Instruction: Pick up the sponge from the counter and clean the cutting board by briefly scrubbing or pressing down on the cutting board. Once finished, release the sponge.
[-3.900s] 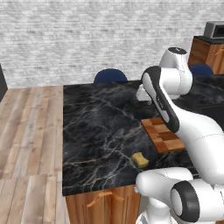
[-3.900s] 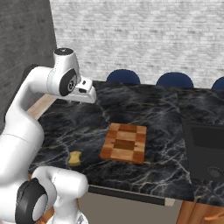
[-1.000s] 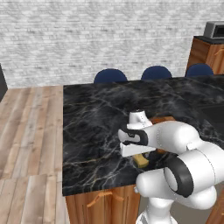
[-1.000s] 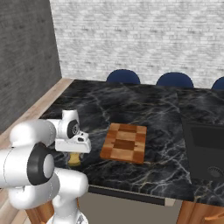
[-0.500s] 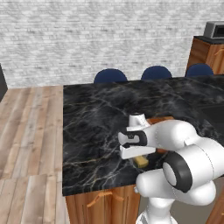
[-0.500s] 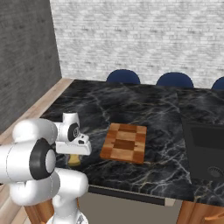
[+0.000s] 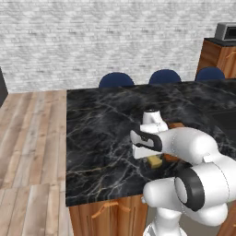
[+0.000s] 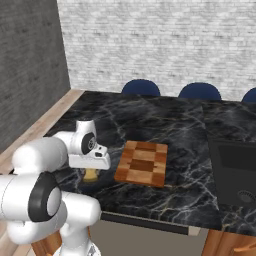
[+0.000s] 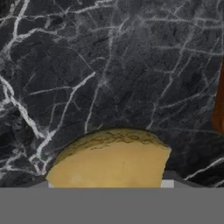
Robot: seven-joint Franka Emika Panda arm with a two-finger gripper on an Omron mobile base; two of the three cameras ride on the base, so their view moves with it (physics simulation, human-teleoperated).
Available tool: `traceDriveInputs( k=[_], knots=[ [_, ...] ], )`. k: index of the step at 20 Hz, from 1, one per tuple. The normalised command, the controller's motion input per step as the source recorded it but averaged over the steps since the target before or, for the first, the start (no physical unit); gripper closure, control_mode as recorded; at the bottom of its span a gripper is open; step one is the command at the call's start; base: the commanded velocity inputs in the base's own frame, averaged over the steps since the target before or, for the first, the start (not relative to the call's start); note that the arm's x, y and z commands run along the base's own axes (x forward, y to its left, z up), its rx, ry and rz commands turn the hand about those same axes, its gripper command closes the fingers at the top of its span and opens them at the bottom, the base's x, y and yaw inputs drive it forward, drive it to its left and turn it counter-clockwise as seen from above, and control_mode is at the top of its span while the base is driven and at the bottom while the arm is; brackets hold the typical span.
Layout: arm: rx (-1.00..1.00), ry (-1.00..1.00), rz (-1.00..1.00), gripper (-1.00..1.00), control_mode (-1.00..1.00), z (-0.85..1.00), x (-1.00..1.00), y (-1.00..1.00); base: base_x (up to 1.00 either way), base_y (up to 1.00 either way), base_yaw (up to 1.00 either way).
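The claw [image 8: 91, 171] holds the sponge [image 8: 91, 174] just above the desk [image 8: 185, 130]. The cutting board [image 8: 142, 162] lies just right of it in the right base view.

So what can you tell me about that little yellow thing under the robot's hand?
It is the sponge, a small mustard-yellow block with a porous, mottled top and a rounded far edge. It is held just above the black marble counter, near the front edge and beside the cutting board, apart from it. The gripper sits right over it, holding it in its jaws.

One sponge [image 9: 109, 159], one cutting board [image 8: 141, 163], three blue chairs [image 7: 116, 80].
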Motion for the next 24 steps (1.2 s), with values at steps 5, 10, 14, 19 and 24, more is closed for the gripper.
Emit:
traceDriveInputs(
  k=[5, 10, 14, 19, 24],
  knots=[
    [0.0, 0.04, 0.0, 1.0, -1.0, 0.36, 0.29, -0.43, 0.0, 0.0, 0.0],
    [0.0, 0.01, 0.0, 1.0, -1.0, 0.04, 0.18, -0.49, 0.0, 0.0, 0.0],
    [0.0, 0.0, 0.07, 1.0, -1.0, 0.0, 0.09, -0.43, 0.0, 0.0, 0.0],
    [0.0, 0.01, 0.16, 1.0, -1.0, -0.05, 0.23, -0.27, 0.0, 0.0, 0.0],
    [0.0, 0.0, 0.28, 1.0, -1.0, -0.18, 0.14, -0.14, 0.0, 0.0, 0.0]
  ],
)
